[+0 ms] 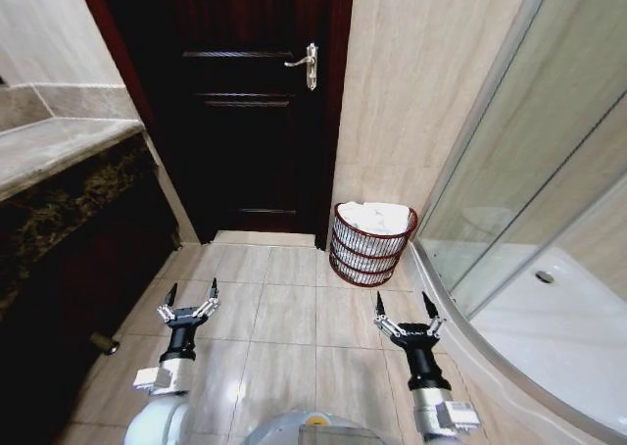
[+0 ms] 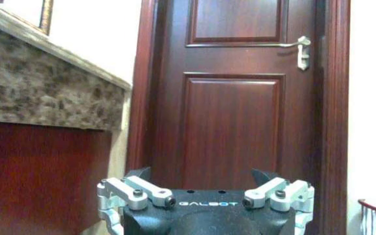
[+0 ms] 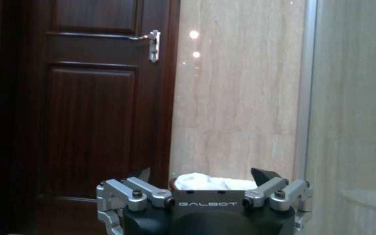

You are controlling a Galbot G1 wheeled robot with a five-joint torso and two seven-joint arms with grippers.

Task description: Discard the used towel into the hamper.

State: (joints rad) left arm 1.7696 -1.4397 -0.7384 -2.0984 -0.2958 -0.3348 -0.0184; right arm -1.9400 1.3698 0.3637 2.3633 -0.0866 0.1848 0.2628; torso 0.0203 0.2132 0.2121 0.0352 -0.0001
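Both spread and bare: left gripper [image 1: 192, 298], right gripper [image 1: 409, 309], low over bare floor tiles [image 1: 284, 313]. Ahead, by the door jamb at the floor's far edge, hamper [image 1: 370, 244] holding white towel [image 1: 374, 217], base half hidden behind its wires

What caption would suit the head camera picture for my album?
Both open end effectors, left and right, hover over the tiled floor, facing the hamper with a white towel inside, beside the dark door.

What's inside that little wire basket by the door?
The hamper holds crumpled white towel cloth, heaped up to its rim. Whatever lies beneath that top layer is covered, though white shows through the wire sides.
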